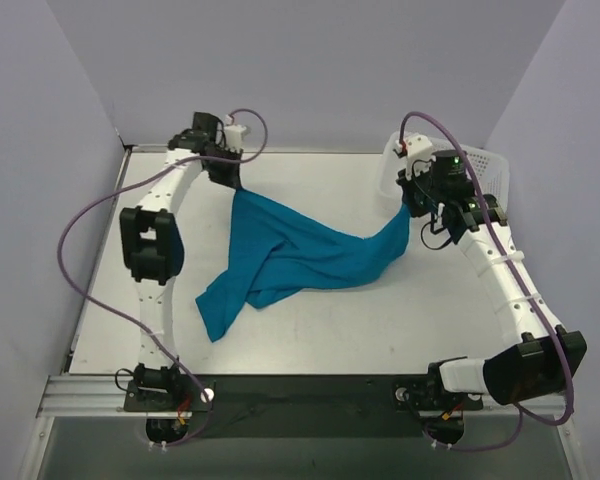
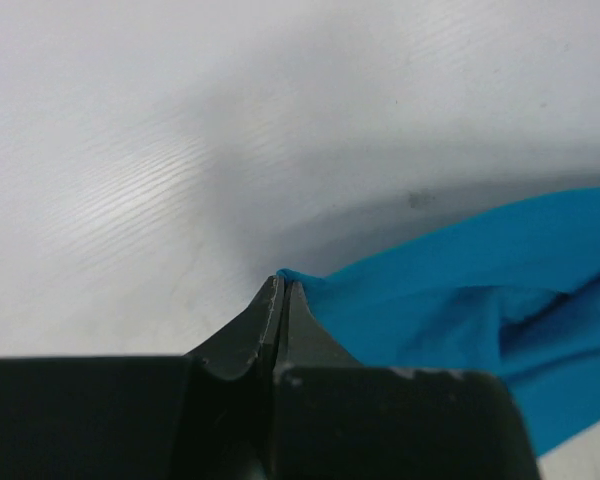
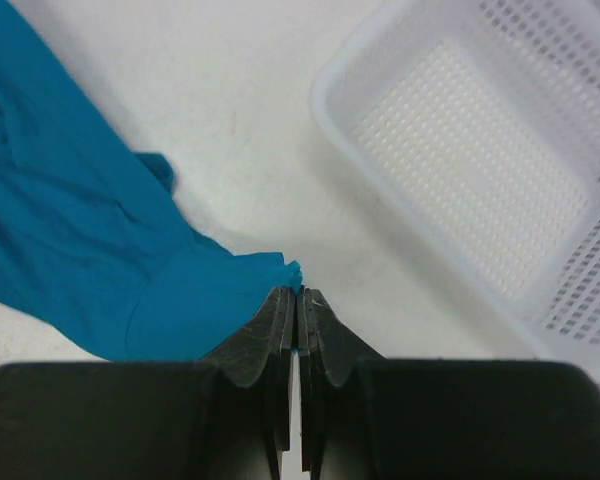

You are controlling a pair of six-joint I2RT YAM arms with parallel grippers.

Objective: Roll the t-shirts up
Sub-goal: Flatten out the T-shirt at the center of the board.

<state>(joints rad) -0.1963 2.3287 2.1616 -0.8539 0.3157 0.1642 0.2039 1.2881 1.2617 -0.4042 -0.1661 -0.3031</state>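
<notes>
A teal-blue t-shirt hangs stretched between my two grippers above the white table, sagging in the middle with a loose end trailing toward the front left. My left gripper is shut on one corner of the t-shirt at the far left; in the left wrist view its gripper pinches the cloth. My right gripper is shut on the other end at the far right; in the right wrist view its gripper pinches the cloth's edge.
A white perforated plastic basket stands at the far right corner, just behind my right gripper; it looks empty in the right wrist view. Grey walls close in on three sides of the table.
</notes>
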